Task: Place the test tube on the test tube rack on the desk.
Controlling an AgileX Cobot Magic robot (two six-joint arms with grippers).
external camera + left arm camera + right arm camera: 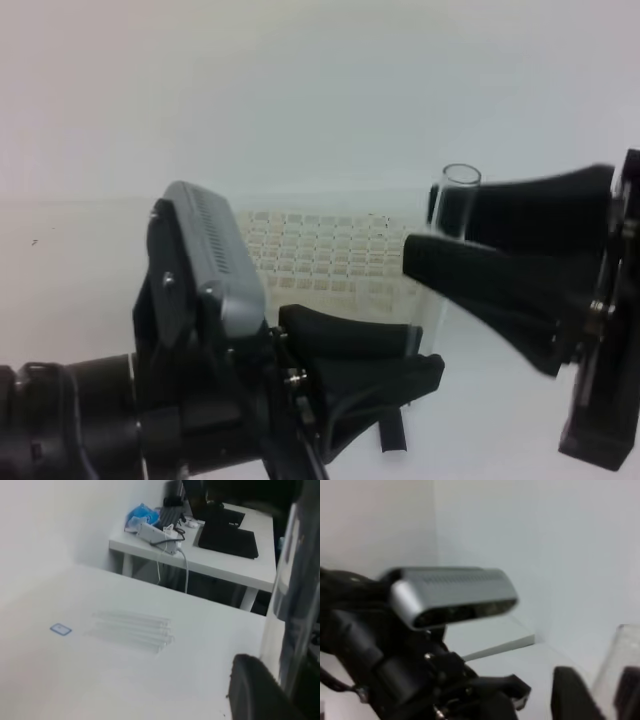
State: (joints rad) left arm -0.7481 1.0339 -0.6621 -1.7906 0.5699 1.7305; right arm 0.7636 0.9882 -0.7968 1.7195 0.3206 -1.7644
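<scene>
The clear test tube [455, 205] stands upright in the air, its open rim at the top. My right gripper [420, 232] reaches in from the right, open, with one finger on each side of the tube's upper part. From the lower left, my left gripper [426, 356] is shut on the tube's lower end. The left wrist view shows the tube [295, 590] close at the right, beside a black finger [260, 690]. In the right wrist view the tube [620, 660] is blurred at the lower right. The white test tube rack [320, 255] stands on the desk [70, 300] behind both grippers.
Several more clear tubes [132, 630] lie side by side on the desk, with a small blue-edged label [61, 629] to their left. A short black piece [392, 436] lies under the left gripper. A second table [235, 570] with a laptop and cables stands beyond the desk edge.
</scene>
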